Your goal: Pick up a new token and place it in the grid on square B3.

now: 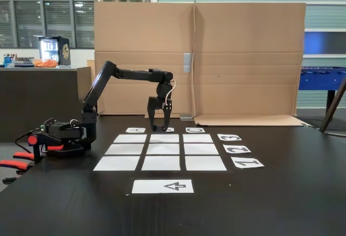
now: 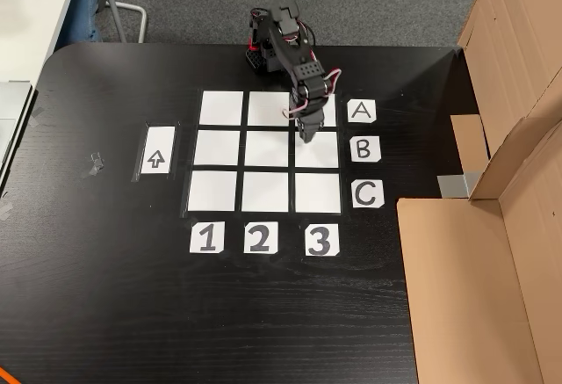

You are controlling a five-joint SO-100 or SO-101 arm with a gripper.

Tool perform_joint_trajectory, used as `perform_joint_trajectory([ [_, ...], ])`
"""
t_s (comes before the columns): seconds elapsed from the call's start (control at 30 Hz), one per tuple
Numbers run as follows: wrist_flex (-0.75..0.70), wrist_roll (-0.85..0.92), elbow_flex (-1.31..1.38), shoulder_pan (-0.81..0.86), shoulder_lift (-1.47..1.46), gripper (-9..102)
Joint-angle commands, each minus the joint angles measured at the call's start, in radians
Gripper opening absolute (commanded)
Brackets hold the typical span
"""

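The fingers (image 1: 154,123) are pointing down, with something held between them. The gripper (image 1: 159,128) is hovering over the far edge of the grid (image 1: 160,150); from above, the gripper (image 2: 311,136) is sitting over B3 (image 2: 318,149), in the row beside the B label (image 2: 364,148) and the column above the 3 label (image 2: 320,240). No token is showing on any square. The arm (image 1: 130,74) is reaching from its base (image 1: 59,136) across the black table (image 1: 281,193). An arrow sheet (image 1: 162,186) is lying just beside the grid, and cardboard (image 1: 243,58) is standing behind.
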State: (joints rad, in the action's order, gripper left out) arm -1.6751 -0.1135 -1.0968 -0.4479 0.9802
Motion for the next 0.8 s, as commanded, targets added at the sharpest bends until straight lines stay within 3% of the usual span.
perform_joint_trajectory([
  [0.0,0.006,-0.008,0.078,-0.006,-0.034,2],
  [0.57,-0.008,-0.023,0.278,-0.009,-0.259,3],
  [0.67,-0.008,-0.037,0.282,-0.009,-0.279,7],
  [0.77,-0.014,-0.043,0.282,-0.009,-0.284,19],
])
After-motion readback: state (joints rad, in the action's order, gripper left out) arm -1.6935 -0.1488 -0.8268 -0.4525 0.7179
